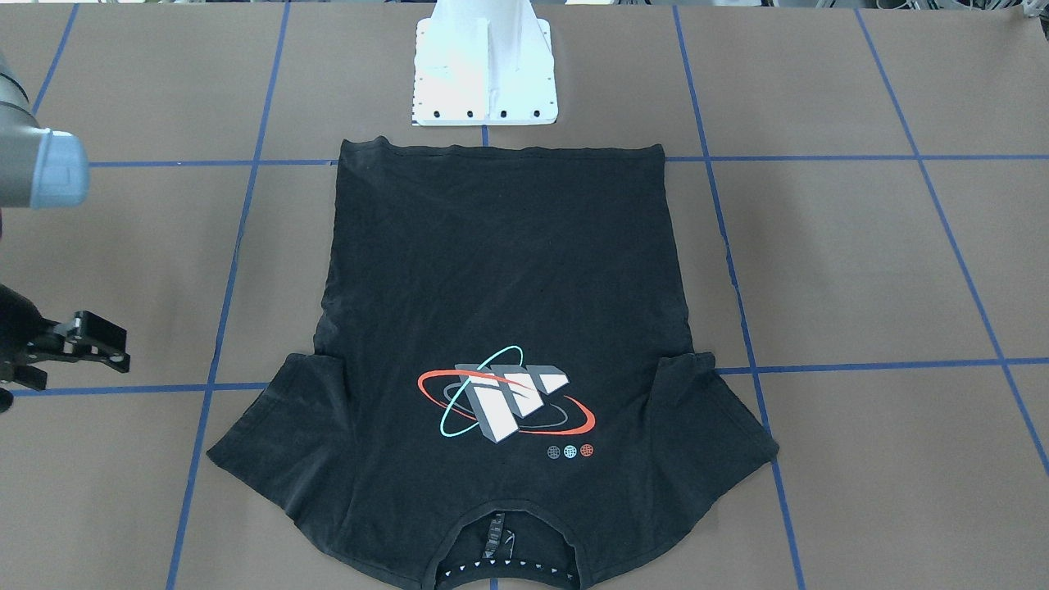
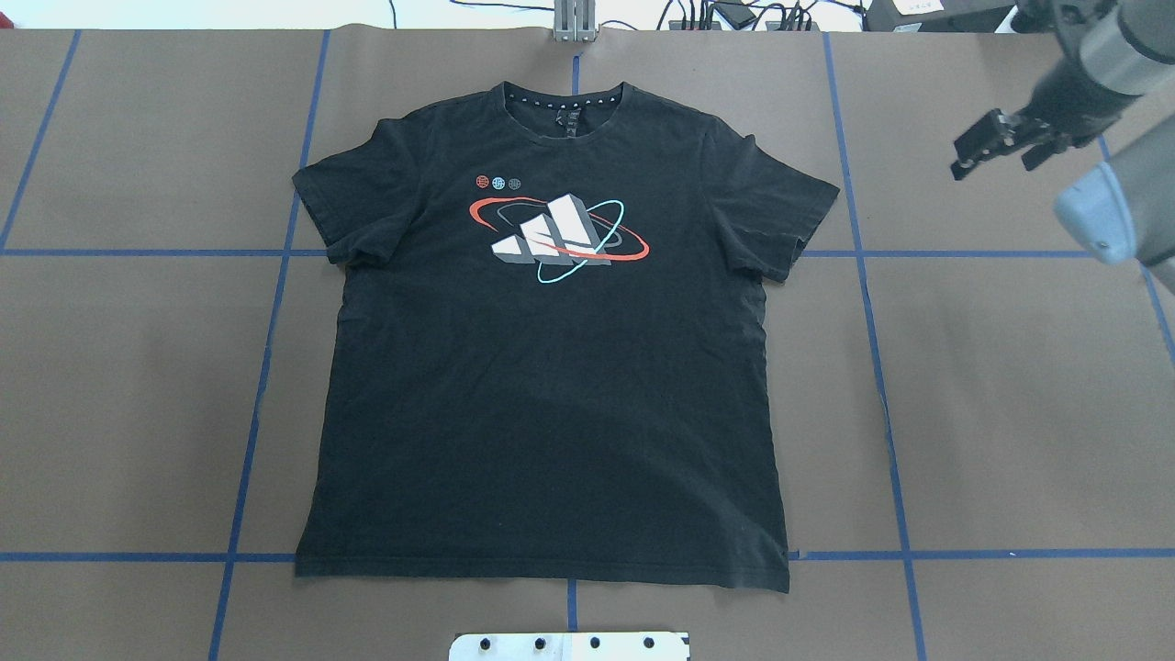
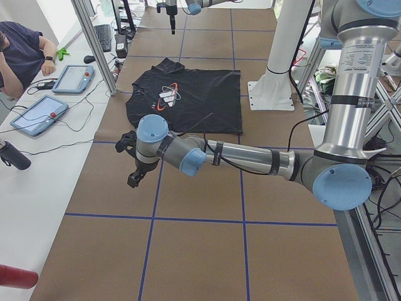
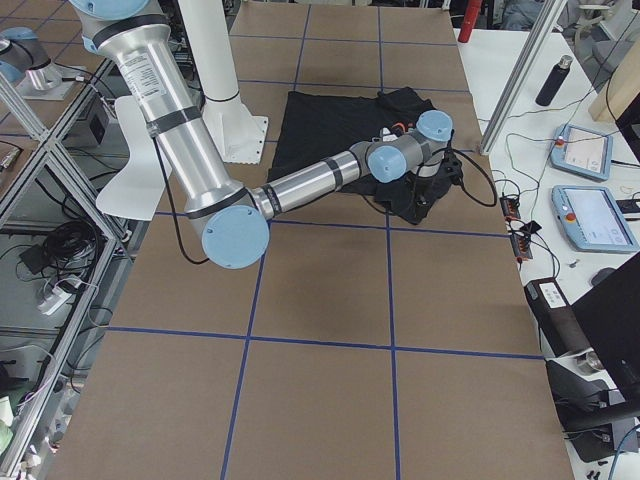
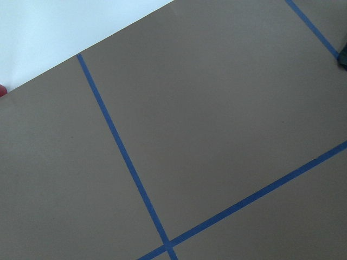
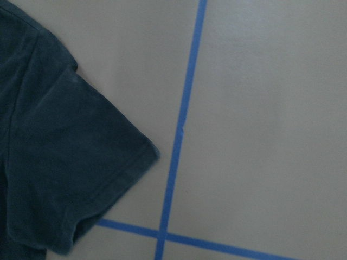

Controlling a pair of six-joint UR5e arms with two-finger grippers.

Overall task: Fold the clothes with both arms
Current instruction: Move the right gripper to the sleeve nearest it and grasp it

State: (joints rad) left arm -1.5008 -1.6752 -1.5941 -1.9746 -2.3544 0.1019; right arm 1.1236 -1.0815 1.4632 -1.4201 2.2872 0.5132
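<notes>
The black T-shirt (image 2: 551,367) lies flat and face up in the middle of the table, its collar at the far edge and its logo (image 2: 555,237) showing. It also shows in the front view (image 1: 508,270) and both side views (image 3: 188,94) (image 4: 330,130). My right gripper (image 2: 993,165) (image 1: 82,360) hovers above bare table beyond the shirt's right sleeve (image 6: 59,151), its fingers apart and holding nothing. My left gripper (image 3: 133,179) shows only in the exterior left view, over bare table off the shirt's other side. It is open.
Brown paper with blue tape lines (image 2: 863,275) covers the table. The white pedestal base (image 1: 483,74) stands just past the shirt's hem. Along the table's far side are tablets (image 3: 37,116), bottles (image 3: 15,276) and a seated person (image 3: 19,56).
</notes>
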